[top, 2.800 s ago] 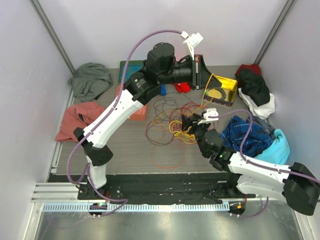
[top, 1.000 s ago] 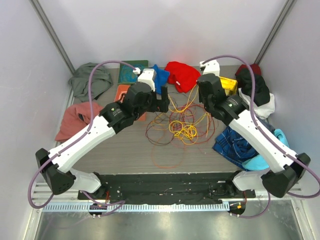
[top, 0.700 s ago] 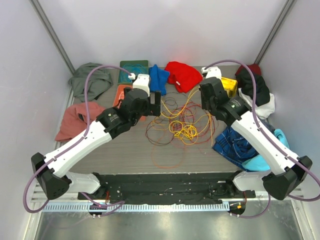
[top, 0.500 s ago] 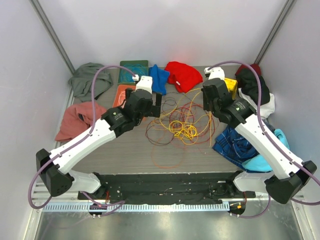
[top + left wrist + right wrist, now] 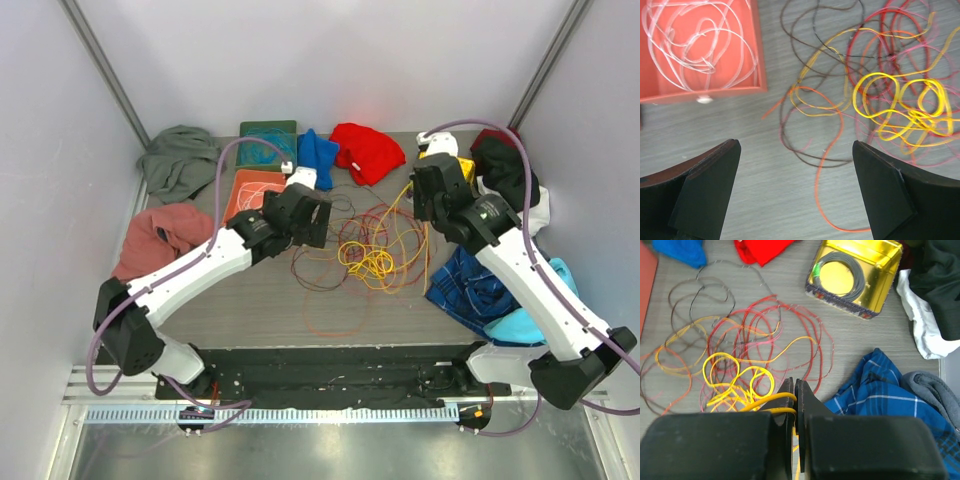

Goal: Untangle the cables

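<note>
Your right gripper [image 5: 793,386] is clenched on a yellow cable [image 5: 765,401] that rises from the cables [image 5: 365,245], which lie spread just right of the tray [image 5: 236,203]. Your left gripper [image 5: 795,150] is spread wide, holding nothing, over their tray-side edge. The orange cable [image 5: 821,170] runs lengthwise between its fingers, so left is the nearer arm for it.
</note>
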`<state>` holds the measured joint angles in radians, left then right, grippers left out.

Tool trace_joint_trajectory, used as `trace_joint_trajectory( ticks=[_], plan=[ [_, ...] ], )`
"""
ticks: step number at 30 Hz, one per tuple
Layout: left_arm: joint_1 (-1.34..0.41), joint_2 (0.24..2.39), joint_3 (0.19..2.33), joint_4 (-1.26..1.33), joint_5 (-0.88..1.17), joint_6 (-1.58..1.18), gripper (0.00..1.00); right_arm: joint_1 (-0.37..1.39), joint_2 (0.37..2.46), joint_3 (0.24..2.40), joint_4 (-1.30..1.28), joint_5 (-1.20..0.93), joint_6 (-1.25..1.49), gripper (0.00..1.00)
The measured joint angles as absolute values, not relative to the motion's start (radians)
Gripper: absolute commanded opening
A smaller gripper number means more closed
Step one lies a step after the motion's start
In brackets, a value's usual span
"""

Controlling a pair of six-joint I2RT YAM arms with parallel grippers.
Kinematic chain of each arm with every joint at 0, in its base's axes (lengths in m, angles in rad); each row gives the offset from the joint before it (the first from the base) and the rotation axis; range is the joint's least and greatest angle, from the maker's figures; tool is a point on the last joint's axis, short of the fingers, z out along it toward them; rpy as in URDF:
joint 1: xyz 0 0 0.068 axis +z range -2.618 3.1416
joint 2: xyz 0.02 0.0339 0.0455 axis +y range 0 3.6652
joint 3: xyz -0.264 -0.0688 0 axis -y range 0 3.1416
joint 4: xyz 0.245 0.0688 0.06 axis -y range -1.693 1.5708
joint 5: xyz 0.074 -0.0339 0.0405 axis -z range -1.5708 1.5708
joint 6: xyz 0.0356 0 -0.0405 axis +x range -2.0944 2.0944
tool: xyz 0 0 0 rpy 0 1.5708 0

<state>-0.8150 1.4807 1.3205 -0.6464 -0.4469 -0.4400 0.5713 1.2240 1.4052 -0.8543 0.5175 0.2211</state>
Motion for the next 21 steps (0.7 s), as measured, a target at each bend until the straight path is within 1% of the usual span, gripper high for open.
trace_joint_trajectory(
  ticks=[5,9,15,21],
  plan=[
    [-0.815,1.351,1.19,-0.582,-0.356,-0.528,1.0,0.429,1.301,1.48,-0.834,0.476,0.239,0.01],
    [-0.815,1.238,1.106,-0.531,-0.25,-0.601,1.0,0.341,1.448,1.588,-0.806,0.477,0.257,0.01],
    [-0.815,1.196,1.063,-0.469,-0.14,-0.662,1.0,0.275,1.682,1.755,-0.767,0.484,0.265,0.01],
    [-0.815,1.15,0.99,-0.467,-0.12,-0.677,1.0,0.187,1.859,1.86,-0.728,0.493,0.276,0.01]
  ],
)
